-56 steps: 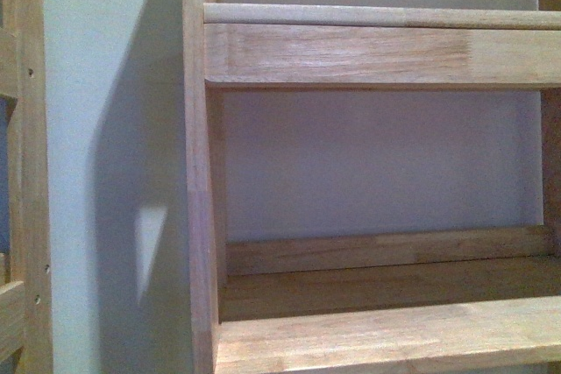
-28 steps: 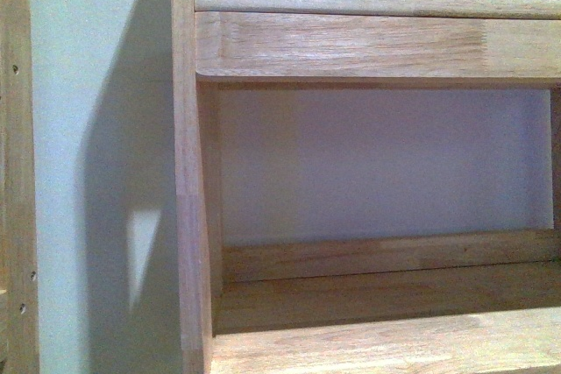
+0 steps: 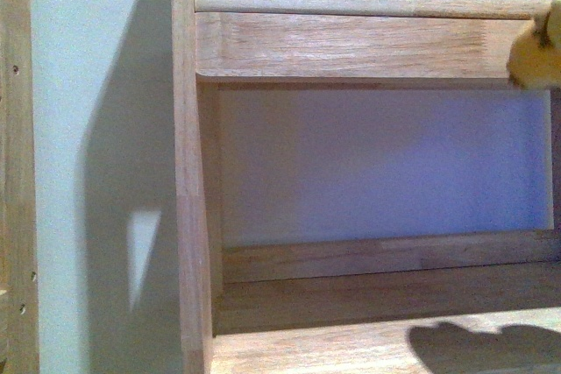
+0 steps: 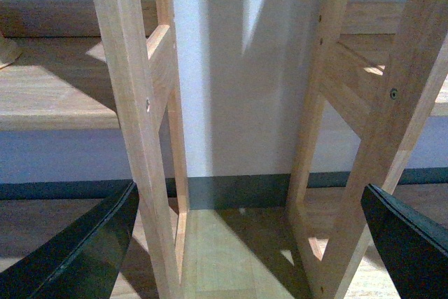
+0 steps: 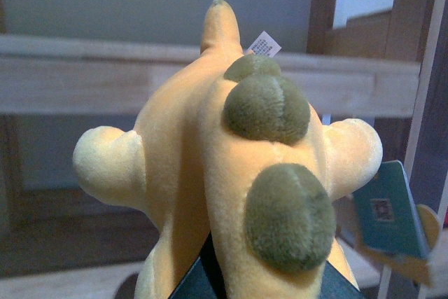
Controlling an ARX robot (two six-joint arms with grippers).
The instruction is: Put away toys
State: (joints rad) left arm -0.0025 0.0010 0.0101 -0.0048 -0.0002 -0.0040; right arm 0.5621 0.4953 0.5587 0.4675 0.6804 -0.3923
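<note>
Against the picture half a second back, the plush toy (image 3: 537, 52) has come into the front view. It is a blurred orange-yellow lump at the right-hand end of the upper rail (image 3: 351, 45) of the wooden shelf unit (image 3: 188, 172), overlapping the rail's face. A dark shadow (image 3: 486, 346) now lies on the lower shelf board (image 3: 307, 352), below that same end of the rail, where the board was bare before. The unit itself sits unchanged in frame.

In the right wrist view the toy (image 5: 210, 173) fills the picture, with olive spots (image 5: 266, 106), a white label (image 5: 264, 44) and a teal hang tag (image 5: 387, 211). The rail runs just behind it. The right pincer (image 5: 269, 288) shows only as dark edges beneath and appears to be pinching the toy.

The left pincer (image 4: 250, 188) is spread wide and holds nothing. It faces the gap between two wooden uprights (image 4: 136, 103), with the wall (image 4: 238, 68) and dark skirting (image 4: 63, 190) behind.
</note>
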